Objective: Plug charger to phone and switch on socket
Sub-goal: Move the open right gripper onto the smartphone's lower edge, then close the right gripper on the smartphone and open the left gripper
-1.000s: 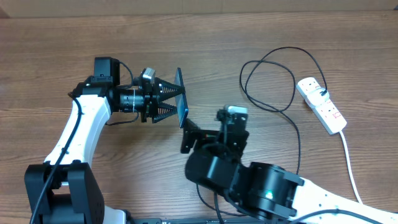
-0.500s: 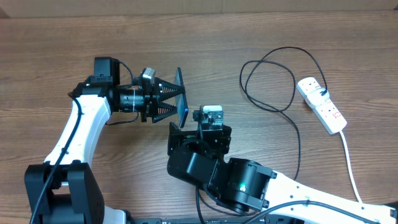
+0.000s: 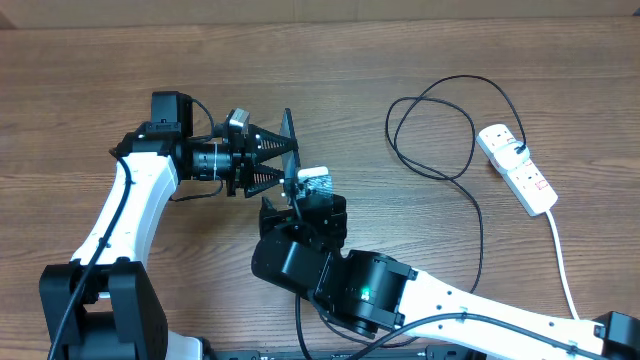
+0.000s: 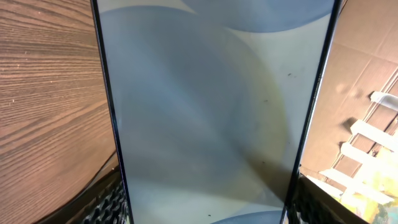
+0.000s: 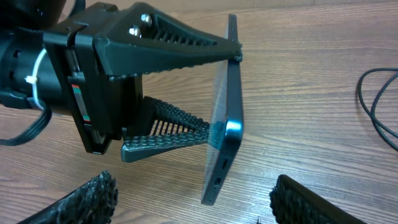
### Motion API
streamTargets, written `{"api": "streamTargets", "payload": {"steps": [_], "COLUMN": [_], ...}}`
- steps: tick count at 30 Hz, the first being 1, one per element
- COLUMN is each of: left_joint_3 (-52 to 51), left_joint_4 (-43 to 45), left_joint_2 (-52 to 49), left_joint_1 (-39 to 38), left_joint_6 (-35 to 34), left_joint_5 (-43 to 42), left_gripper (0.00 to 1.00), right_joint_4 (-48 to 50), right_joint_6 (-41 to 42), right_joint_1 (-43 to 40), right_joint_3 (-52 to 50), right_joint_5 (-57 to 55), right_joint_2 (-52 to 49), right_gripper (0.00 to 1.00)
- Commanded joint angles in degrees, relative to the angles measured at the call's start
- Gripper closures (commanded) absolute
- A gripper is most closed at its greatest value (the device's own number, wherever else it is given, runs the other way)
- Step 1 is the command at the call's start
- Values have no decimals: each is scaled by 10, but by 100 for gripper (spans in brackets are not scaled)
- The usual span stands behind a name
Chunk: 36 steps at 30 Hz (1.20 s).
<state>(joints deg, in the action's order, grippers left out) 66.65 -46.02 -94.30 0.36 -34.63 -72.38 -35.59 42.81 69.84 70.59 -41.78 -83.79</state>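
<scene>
Your left jaws are clamped across the phone, holding it on edge above the worktop. Your right jaws stand wide, the phone's port end facing the gap between them. The charger lies well right, near the socket.

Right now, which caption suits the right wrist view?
Left gripper clamps the slim dark-edged smartphone on edge over the brown wooden table.

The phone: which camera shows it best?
The right wrist view: the phone stands edge-on, whole, clamped in the left pincer. The left wrist view shows only its screen; overhead, just a dark sliver beside the right arm.
</scene>
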Motion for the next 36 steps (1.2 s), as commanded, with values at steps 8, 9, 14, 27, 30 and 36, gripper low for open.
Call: {"api": "streamTargets", "payload": {"steps": [8,9,14,27,30,36], "left_joint_3": [-1,-1,-1,-1,-1,-1], "left_joint_4": [2,2,2,2,2,2], "left_joint_2": [-1,-1,-1,-1,-1,-1], "left_joint_1": [0,0,0,0,0,0], "left_joint_6": [-5,-5,-5,-6,-6,-6], "left_joint_5": [-36,-37,-37,-37,-37,-37], "left_gripper": [73,73,73,73,73,73], "right_joint_4": [27,30,55,64,67,78], "right_joint_6": [-39,-39,-39,-39,-39,-39], "right_joint_1": [-21,-27,-49,-54,-54,-54], "right_joint_3": [-3,-3,-3,-3,-3,-3], "right_joint_5": [-1,0,46,70,70,54], "right_joint_2": [-19,-19,-19,-34,-45,-55], "right_gripper": [33,34,40,47,50,54]}}
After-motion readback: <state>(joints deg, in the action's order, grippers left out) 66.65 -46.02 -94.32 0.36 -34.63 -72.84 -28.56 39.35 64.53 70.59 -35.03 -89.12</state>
